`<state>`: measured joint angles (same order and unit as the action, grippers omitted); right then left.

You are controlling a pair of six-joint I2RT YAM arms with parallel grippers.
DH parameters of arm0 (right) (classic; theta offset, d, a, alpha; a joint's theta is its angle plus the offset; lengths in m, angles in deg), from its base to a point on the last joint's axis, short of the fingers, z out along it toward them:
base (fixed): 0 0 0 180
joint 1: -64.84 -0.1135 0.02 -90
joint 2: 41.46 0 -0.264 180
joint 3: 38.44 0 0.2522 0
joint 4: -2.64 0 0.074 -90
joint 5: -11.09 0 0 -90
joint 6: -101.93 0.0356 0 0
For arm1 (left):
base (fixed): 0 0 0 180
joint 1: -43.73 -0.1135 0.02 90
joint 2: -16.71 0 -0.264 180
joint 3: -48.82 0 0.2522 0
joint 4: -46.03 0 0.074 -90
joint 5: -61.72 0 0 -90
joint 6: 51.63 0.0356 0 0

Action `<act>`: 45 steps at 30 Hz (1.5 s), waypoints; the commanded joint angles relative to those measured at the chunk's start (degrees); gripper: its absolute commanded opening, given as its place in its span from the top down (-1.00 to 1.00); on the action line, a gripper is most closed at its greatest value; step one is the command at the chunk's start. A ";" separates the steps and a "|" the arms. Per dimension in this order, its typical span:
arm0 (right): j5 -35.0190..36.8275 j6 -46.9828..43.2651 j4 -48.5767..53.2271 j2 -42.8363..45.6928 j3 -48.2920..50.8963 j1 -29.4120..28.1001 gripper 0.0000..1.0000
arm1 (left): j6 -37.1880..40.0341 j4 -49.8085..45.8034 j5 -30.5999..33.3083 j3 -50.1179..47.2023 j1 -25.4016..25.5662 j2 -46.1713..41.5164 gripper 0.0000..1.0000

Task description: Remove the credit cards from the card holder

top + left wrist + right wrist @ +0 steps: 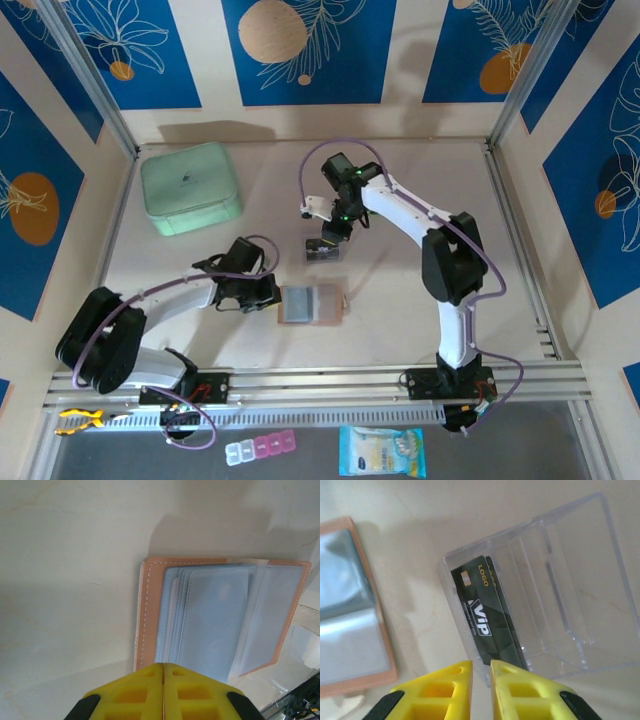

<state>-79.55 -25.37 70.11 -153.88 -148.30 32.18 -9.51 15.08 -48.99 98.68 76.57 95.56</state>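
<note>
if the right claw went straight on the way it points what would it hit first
Probably the dark cards in the clear plastic stand, dead ahead of the right claw; depth is unclear, so the stand's wall might come first.

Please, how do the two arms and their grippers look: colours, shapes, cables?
The left arm and right arm have white rounded links with black joints. A thin purple cable loops along each. The left gripper and right gripper have bright yellow blocky fingers with square recesses, black at the root.
</note>
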 commanded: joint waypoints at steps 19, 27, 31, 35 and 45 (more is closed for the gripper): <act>-4.42 61.51 -18.50 3.56 8.76 1.80 0.70 | 0.23 3.90 -2.92 -0.59 0.06 4.74 0.90; -4.10 63.83 -20.22 -2.28 5.41 1.82 0.82 | -0.23 4.30 -2.85 -1.62 0.06 3.96 0.91; -4.13 63.76 -20.23 -3.71 5.71 1.57 0.84 | -0.26 4.35 -2.71 -1.91 0.11 3.86 0.91; -3.86 63.91 -20.84 -3.43 8.12 1.13 0.84 | -0.33 4.59 -2.73 -2.05 0.10 3.78 0.91; -2.42 63.51 -19.90 -3.01 10.53 0.30 0.85 | -0.21 4.01 -2.69 -1.79 0.09 3.34 0.91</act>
<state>-82.09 37.56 49.43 -156.88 -139.16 32.81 -9.55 20.02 -51.20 97.57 76.61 99.76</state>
